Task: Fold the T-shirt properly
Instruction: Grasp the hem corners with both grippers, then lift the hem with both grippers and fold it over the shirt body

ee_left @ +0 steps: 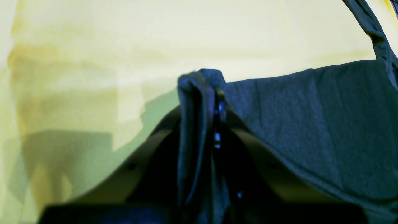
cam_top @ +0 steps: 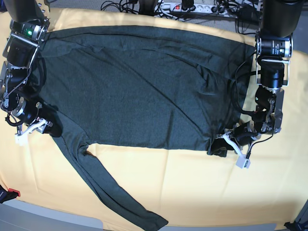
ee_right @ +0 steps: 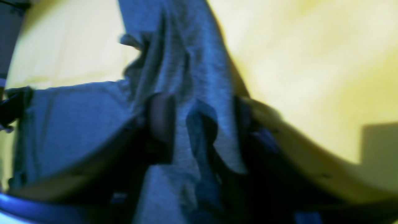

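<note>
The dark teal-grey T-shirt point(cam_top: 144, 86) lies spread flat on the yellow table point(cam_top: 202, 192), one long sleeve point(cam_top: 110, 187) trailing toward the front edge. My left gripper point(cam_top: 220, 148) is at the shirt's front right corner. In the left wrist view it point(ee_left: 213, 90) is shut on a bunched fold of the T-shirt point(ee_left: 311, 124). At the shirt's left edge near the sleeve's root is my right gripper point(cam_top: 47, 128). In the blurred right wrist view its jaws point(ee_right: 202, 109) stand apart with folds of the T-shirt point(ee_right: 77, 124) draped between them.
A power strip point(cam_top: 187, 7) and cables lie beyond the table's far edge. Both arm bases stand at the far corners. Bare yellow table shows in front of the shirt and to its right.
</note>
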You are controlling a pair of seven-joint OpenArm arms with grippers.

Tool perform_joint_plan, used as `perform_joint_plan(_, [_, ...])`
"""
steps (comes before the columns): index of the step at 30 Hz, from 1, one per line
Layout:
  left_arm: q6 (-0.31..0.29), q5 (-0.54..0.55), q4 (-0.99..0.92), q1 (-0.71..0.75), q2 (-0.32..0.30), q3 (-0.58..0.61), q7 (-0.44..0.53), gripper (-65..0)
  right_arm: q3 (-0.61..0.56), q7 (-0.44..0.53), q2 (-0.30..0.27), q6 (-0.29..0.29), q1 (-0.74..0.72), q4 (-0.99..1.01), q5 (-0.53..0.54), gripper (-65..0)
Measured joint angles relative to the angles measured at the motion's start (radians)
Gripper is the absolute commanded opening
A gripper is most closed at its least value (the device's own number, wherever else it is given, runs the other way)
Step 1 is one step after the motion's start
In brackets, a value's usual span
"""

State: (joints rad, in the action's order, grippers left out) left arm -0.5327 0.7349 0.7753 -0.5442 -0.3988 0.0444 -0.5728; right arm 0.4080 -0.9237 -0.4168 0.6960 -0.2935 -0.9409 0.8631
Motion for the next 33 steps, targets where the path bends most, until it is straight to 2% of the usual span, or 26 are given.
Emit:
perform_joint_plan(2, [0.0, 0.001, 0.0, 0.0, 0.0, 0.0, 0.0, -65.0, 0.0, 0.045, -0.005, 0.0, 0.003, 0.0, -0.046, -62.8])
perform_joint_plan(3, [0.0, 0.0, 0.0, 0.0, 0.0, 0.0, 0.0, -65.0, 0.0, 0.067, -0.007, 0.0, 0.003, 0.001, -0.071, -65.0])
perform_joint_plan(9, [0.0, 0.001, 0.0, 0.0, 0.0, 0.0, 0.0, -65.0, 0.0, 0.181, -0.008, 0.001, 0.003, 0.001, -0.174, -65.0])
perform_joint_plan(12, [-0.029, -0.01, 0.0, 0.001, -0.002, 0.0, 0.024, -65.0, 0.0, 0.226, -0.008, 0.001, 0.002, 0.001, -0.222, -65.0])
perform_joint_plan(16, [-0.044, -0.026, 0.0, -0.005, -0.003, 0.0, 0.031, -65.0, 0.0, 0.242, -0.008, 0.001, -0.01, 0.002, -0.267, -65.0])
perform_joint_plan(21, [-0.044, -0.026, 0.0, -0.018, -0.003, 0.0, 0.033, -65.0, -0.001, 0.265, -0.007, -0.042, -0.034, 0.002, -0.339, -65.0])
perform_joint_plan(25, [-0.044, -0.074, 0.0, -0.018, -0.003, 0.0, 0.08, -65.0, -0.001, 0.282, -0.007, -0.075, -0.058, 0.005, -0.386, -65.0])
perform_joint_plan(29, [-0.045, -0.072, 0.0, -0.019, -0.003, 0.0, 0.115, -65.0, -0.001, 0.283, -0.007, -0.074, -0.084, 0.005, -0.385, -65.0])
perform_joint_plan(33, [-0.047, -0.129, -0.003, -0.058, -0.003, 0.002, 0.121, -65.0, -0.001, 0.293, -0.007, -0.067, -0.098, 0.005, -0.385, -65.0])
